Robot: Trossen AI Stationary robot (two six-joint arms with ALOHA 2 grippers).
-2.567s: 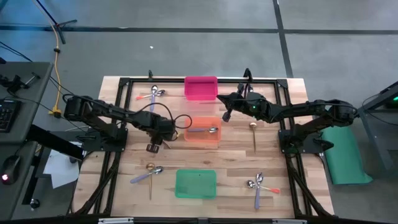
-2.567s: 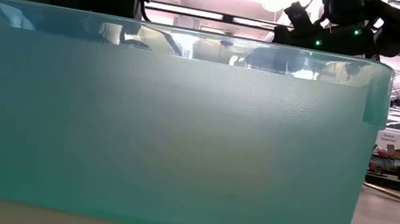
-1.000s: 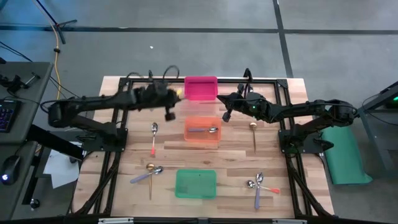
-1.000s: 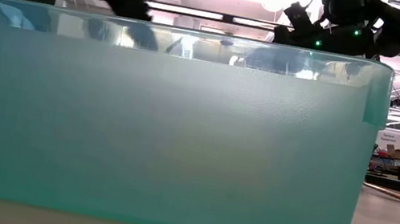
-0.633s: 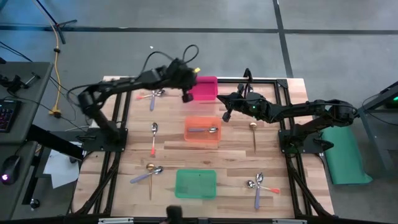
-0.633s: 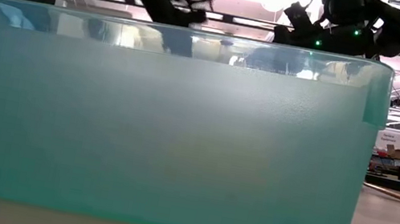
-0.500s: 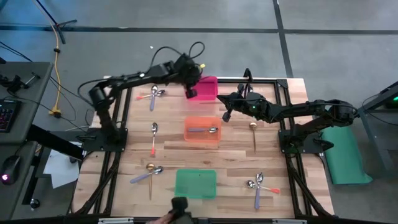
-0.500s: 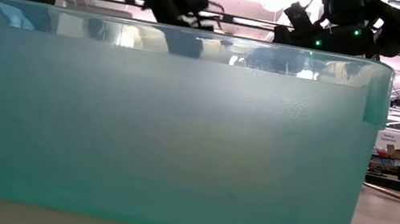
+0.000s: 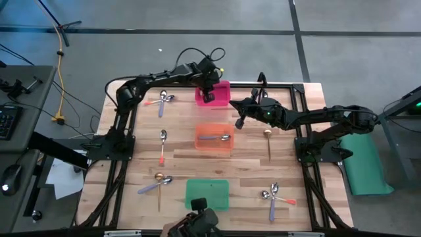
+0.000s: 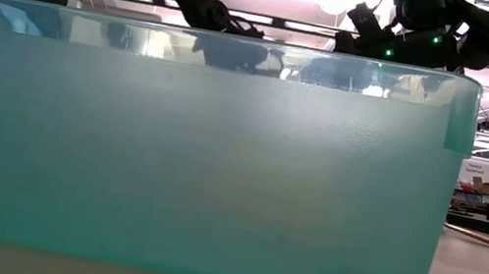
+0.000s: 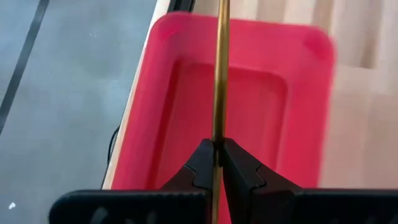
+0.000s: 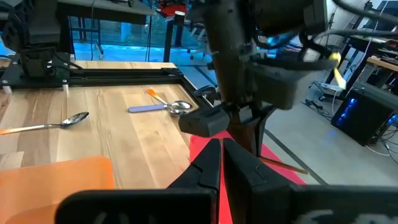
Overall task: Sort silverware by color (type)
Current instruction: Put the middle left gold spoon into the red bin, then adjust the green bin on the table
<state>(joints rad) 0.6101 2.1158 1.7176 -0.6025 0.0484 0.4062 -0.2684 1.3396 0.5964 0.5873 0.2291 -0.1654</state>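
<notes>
Left gripper [image 11: 216, 163], clamped on a gold spoon [image 11: 219, 74], hung over the pink bin [image 9: 220, 99]; right gripper [image 9: 239, 122] waited beside it, closed and empty. One spoon lay in the orange bin [image 9: 202, 144]; the green bin [image 9: 214, 187] held none, and spoons remained scattered across the desk [image 9: 250, 164]: sorting barely begun

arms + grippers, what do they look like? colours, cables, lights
Both arms are matte black, jointed links. The left arm trails looping black cables with a yellow tag near the wrist. The right arm shows a green light near its wrist. Left gripper: two tapered black fingers.
</notes>
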